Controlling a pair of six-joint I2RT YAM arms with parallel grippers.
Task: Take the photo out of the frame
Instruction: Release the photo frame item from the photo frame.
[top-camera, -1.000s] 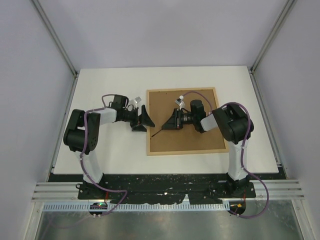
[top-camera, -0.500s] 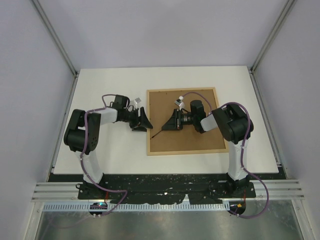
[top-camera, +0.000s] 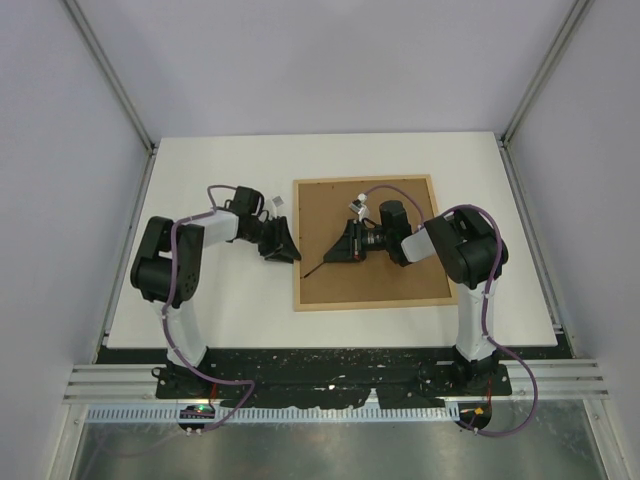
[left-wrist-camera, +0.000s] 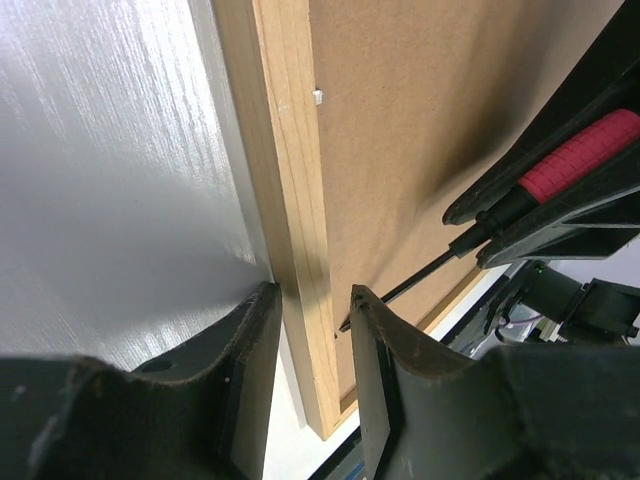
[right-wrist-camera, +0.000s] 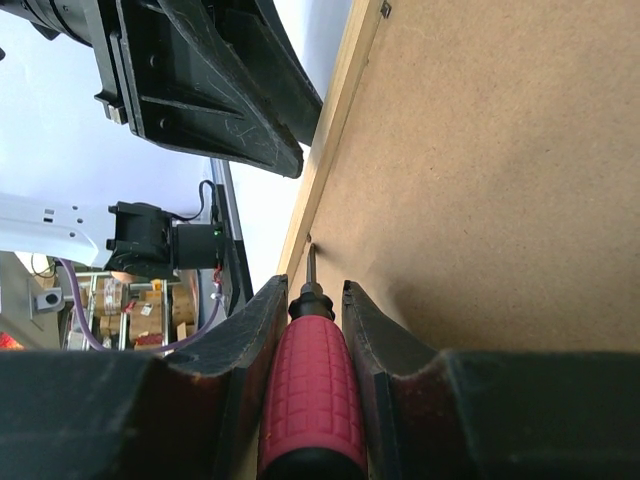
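The frame (top-camera: 297, 215) lies face down on the white table, its brown fibreboard back (top-camera: 390, 280) facing up. The photo is hidden beneath that back. My left gripper (top-camera: 292, 248) straddles the frame's left wooden strip (left-wrist-camera: 295, 200), one finger (left-wrist-camera: 255, 340) outside it and the other over the board; thin gaps still show, so it stands open. My right gripper (right-wrist-camera: 313, 290) is shut on the red-handled screwdriver (right-wrist-camera: 312, 390). The screwdriver's dark shaft (top-camera: 315, 268) points at the inner left edge of the frame, close to my left fingers.
The right gripper with the screwdriver (left-wrist-camera: 580, 155) crowds the space just right of my left gripper (left-wrist-camera: 315, 295). A small metal tab (left-wrist-camera: 317, 96) sits on the strip's inner edge. White table (top-camera: 220, 180) lies left of the frame, and side walls enclose the cell.
My left gripper has come down a little at the frame's left edge and its jaws have narrowed around the strip. The right gripper and screwdriver have not moved.
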